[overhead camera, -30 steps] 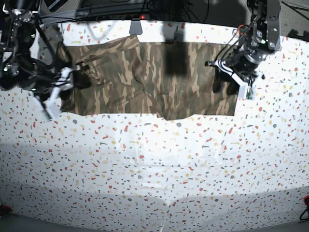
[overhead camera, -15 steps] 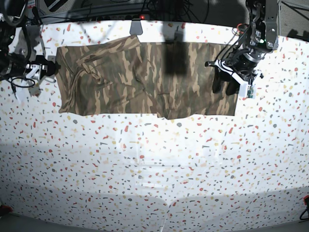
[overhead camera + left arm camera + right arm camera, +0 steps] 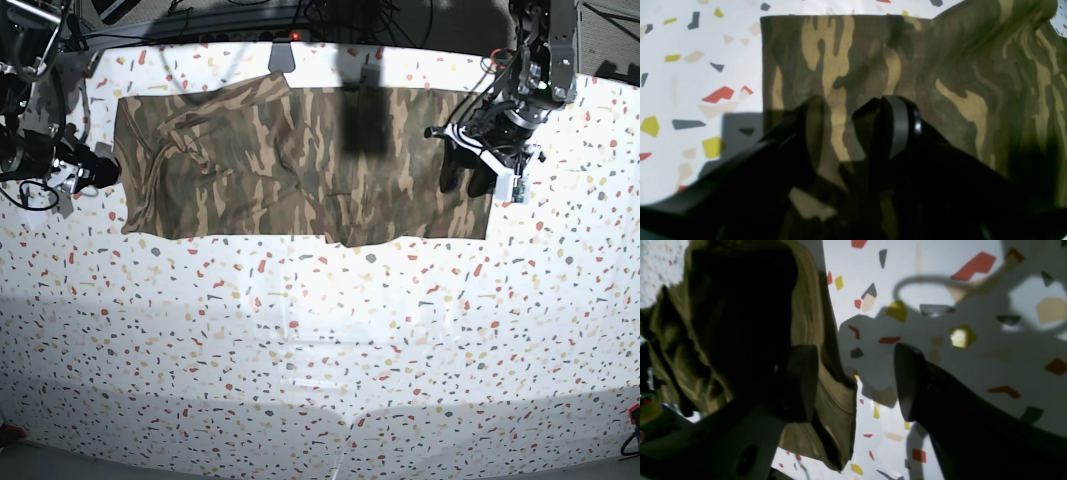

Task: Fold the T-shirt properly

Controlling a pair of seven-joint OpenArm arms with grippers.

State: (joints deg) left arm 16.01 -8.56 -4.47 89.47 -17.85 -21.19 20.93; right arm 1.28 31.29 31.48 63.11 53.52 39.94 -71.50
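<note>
The camouflage T-shirt (image 3: 290,165) lies spread out across the far part of the table. My left gripper (image 3: 467,180) hovers above its near right corner. In the left wrist view, this gripper (image 3: 853,103) is slightly open, with its dark fingertips (image 3: 898,123) above the cloth (image 3: 957,83) beside the shirt's straight edge. My right gripper (image 3: 108,172) sits just off the shirt's left edge. In the right wrist view it (image 3: 853,373) is open, and a bunched tan-hemmed edge of the shirt (image 3: 826,393) lies below one finger (image 3: 800,383), not pinched.
The table (image 3: 320,350) has a white speckled cover. A dark blurred block (image 3: 363,120) hangs over the shirt's back middle, and a white clip (image 3: 282,58) sits at the back edge. Cables run behind both arms. A cable loop (image 3: 940,281) lies by the right gripper.
My right gripper has drawn back from above the shirt's left edge to the left, then dropped a little nearer. The left side of the shirt is still rumpled. My left gripper has barely moved.
</note>
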